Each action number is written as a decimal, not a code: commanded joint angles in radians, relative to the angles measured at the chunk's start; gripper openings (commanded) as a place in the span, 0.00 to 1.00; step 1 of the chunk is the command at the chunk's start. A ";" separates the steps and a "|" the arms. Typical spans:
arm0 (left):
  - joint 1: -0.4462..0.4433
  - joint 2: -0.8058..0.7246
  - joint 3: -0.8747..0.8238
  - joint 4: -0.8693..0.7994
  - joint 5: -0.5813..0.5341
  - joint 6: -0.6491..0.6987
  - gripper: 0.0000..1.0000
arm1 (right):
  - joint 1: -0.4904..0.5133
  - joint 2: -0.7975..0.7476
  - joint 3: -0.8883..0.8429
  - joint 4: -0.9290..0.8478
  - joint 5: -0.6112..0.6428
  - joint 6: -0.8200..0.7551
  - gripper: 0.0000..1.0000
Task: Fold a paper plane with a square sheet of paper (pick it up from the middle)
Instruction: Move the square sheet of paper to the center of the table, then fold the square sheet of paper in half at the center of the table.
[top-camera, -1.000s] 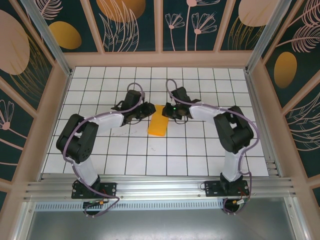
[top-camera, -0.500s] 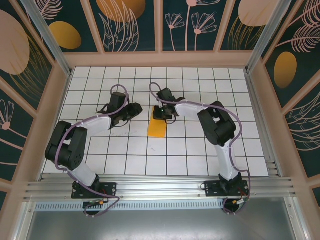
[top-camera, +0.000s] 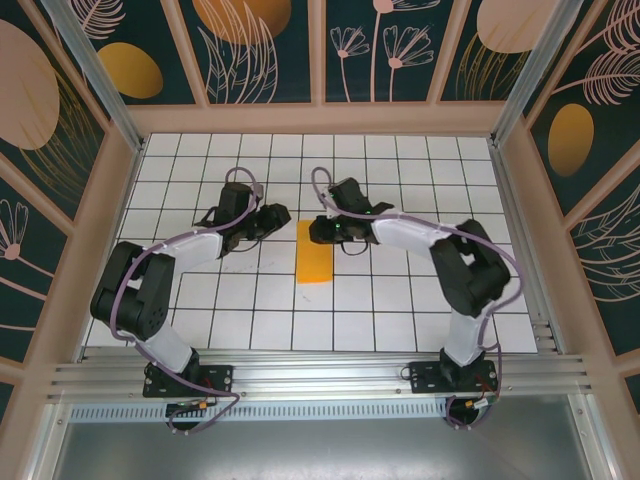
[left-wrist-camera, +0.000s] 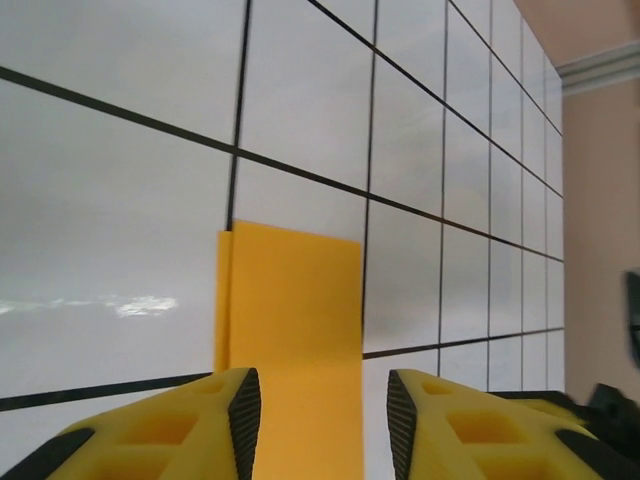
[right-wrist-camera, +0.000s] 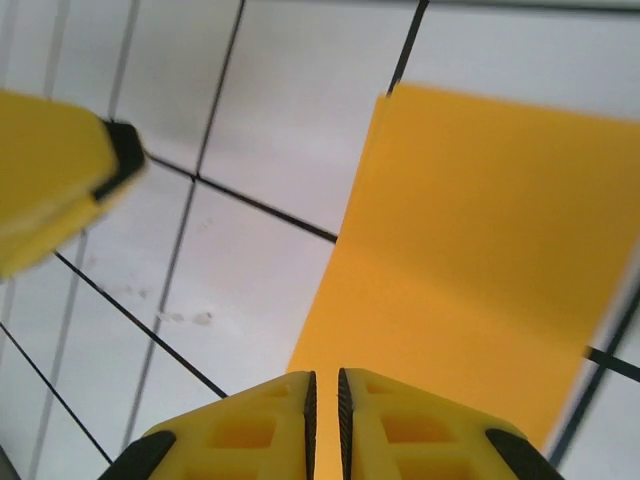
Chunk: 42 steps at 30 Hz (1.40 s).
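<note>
The square sheet of paper (top-camera: 315, 251) lies flat on the white tiled table (top-camera: 400, 300), folded into a narrow orange-yellow rectangle. No paper plane shape shows. My left gripper (top-camera: 277, 217) hovers just left of the sheet's far end; in the left wrist view it (left-wrist-camera: 323, 420) stands open, with the sheet (left-wrist-camera: 295, 300) lying below and ahead of the jaws. My right gripper (top-camera: 318, 232) is over the sheet's far right corner. In the right wrist view its jaws (right-wrist-camera: 324, 410) are nearly together with only a thin slit, nothing pinched, and the sheet (right-wrist-camera: 470, 250) lies beneath.
Dark panels with orange ovals (top-camera: 131, 70) wall the table at the back and sides. An aluminium rail (top-camera: 320, 378) runs along the near edge. The left gripper's yellow finger (right-wrist-camera: 60, 170) shows at the left of the right wrist view.
My left gripper has backed off the sheet's left edge and opened. The right gripper slid left to the sheet's far end. The sheet now lies straighter.
</note>
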 joint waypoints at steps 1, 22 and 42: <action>-0.031 0.043 0.078 0.041 0.079 0.042 0.39 | -0.027 -0.078 -0.114 0.076 0.080 0.165 0.17; -0.150 0.414 0.430 -0.114 0.074 0.101 0.21 | -0.020 -0.007 -0.193 0.172 -0.065 0.258 0.13; -0.156 0.405 0.380 -0.077 0.123 0.112 0.22 | -0.018 0.070 -0.255 0.126 -0.070 0.117 0.13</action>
